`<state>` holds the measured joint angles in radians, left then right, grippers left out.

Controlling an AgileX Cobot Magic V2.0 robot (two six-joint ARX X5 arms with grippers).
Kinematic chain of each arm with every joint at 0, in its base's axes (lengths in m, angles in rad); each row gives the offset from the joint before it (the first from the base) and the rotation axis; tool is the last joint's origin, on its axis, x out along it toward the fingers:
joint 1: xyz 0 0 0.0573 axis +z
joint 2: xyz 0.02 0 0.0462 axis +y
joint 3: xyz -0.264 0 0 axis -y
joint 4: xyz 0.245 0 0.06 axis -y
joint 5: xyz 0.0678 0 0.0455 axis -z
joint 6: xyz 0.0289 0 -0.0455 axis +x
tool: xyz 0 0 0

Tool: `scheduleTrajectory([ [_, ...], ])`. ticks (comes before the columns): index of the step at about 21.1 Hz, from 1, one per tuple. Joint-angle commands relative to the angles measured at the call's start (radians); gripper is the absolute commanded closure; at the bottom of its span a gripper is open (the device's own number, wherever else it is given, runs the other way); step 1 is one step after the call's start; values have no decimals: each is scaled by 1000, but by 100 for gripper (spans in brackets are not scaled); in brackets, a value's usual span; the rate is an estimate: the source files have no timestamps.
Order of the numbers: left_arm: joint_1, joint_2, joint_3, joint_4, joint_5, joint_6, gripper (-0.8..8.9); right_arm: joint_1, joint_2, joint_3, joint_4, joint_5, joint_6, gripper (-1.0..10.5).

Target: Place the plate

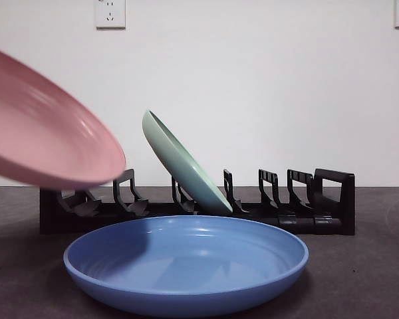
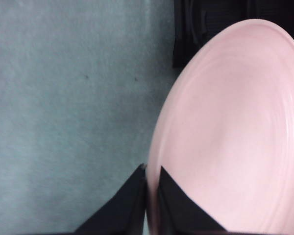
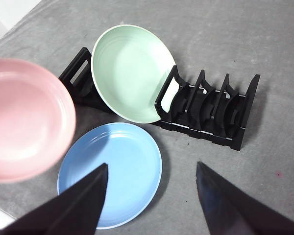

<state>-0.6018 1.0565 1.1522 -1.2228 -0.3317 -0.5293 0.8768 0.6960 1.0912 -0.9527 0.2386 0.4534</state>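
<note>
Grey counter (image 3: 264, 44) stretched bare on every side of the dishes, backed in the front view by a white wall (image 1: 266, 80) with a socket (image 1: 110, 13) high up, so open room lay all around the black rack (image 3: 206, 110). That rack stood toward the wall, with a green plate (image 3: 130, 71) leaning tilted in one of its slots near the middle and the slots beside it free. A blue plate (image 3: 112, 174) lay flat on the counter just in front of the rack, apart from it. The pink plate (image 2: 235, 132) was off the counter, tilted, beside and above the blue plate and short of the rack's end. The left claw (image 2: 153, 196) was clamped narrowly on its rim, one jaw on each face. The right claw (image 3: 152, 196) hung high over the scene, partly open with nothing between its jaws. The right wrist view and the front view both showed all three plates and the rack at once; the left wrist view showed little but the pink plate, a dark piece of rack beyond it and the counter; the front view showed no claw at all.
</note>
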Motion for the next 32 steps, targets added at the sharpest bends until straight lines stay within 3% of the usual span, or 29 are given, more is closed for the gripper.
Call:
scheduleTrajectory([
  [1, -15, -7, -62, 63, 76, -76, 807, 10, 8, 13, 8, 2, 7, 664],
  [7, -15, -8, -207, 271, 323, -113, 807, 10, 8, 13, 5, 2, 7, 664],
  [12, -15, 37, -268, 413, 441, -129, 807, 10, 8, 13, 2, 2, 7, 664],
  [32, -16, 422, -268, 598, 443, -57, 806, 10, 8, 13, 2, 3, 12, 664],
])
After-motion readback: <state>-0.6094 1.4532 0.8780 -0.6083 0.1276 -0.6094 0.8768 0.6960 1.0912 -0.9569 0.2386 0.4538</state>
